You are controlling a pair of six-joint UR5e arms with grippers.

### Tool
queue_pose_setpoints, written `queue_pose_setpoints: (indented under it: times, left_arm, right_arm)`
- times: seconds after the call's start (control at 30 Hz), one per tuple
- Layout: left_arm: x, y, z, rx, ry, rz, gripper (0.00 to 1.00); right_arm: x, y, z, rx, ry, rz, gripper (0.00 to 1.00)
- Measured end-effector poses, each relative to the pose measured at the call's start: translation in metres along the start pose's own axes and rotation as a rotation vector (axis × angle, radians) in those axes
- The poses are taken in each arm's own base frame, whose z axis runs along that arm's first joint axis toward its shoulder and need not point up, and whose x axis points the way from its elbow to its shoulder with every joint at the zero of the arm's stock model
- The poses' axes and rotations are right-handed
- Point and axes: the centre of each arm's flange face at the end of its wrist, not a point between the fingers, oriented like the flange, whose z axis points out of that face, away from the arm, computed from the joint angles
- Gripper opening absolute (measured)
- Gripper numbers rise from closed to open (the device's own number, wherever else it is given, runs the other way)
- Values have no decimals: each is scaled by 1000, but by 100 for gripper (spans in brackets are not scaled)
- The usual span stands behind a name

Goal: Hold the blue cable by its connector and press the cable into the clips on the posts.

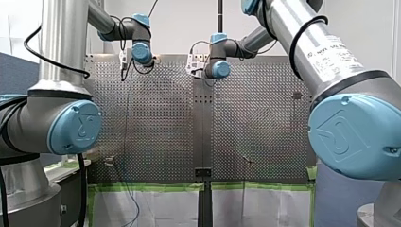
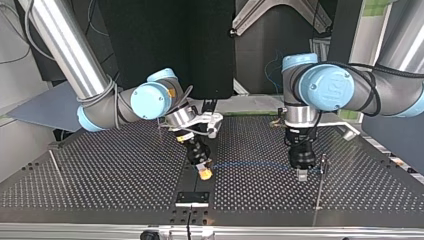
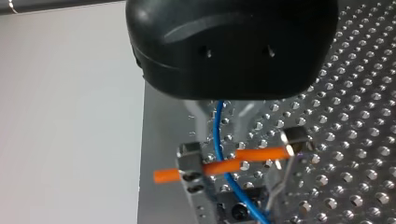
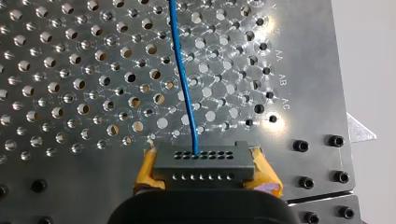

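Two grippers engaged: my right gripper (image 2: 203, 172) clamps the black connector (image 4: 204, 161) between yellow-padded fingers (image 4: 145, 175). The blue cable (image 4: 184, 79) runs straight from the connector to my left gripper (image 3: 218, 123), whose fingers (image 3: 196, 119) stand apart astride it, clips (image 3: 189, 161) just beyond.

The front view had a bright white wall (image 1: 189, 23) behind, and long streaks of light shone on the silver tube of my left arm (image 1: 61, 38). The table (image 1: 161, 118) looked dull grey there. In the top view the room behind was dark. Light came from above, so the little holes in the dark table gleamed. In the left wrist view my left claw (image 3: 218, 130) was very close and looked blurry, with a soft shine on its black body. In the right wrist view a white glare sat near the table's edge. The connector (image 4: 203, 161) in my right claw (image 4: 205, 173) was evenly lit.
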Motion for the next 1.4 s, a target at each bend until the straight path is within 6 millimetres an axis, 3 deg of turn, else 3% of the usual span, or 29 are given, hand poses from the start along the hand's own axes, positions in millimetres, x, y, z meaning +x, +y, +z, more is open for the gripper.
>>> queue_pose_setpoints:
  times: [0.4,0.67,1.1,1.4]
  left_arm:
    - [0,-6,-1,44,-7,-8,0]
    - [19,-13,-10,61,16,-18,0]
    - [88,-55,-28,101,135,12,0]
    - [149,-92,-56,129,198,29,0]
  right_arm:
    - [-4,2,-1,-3,-8,1,0]
    - [-28,11,-10,-20,-56,6,0]
    - [-68,26,-29,-98,-112,-11,0]
    - [-95,28,-40,-120,-113,-6,0]
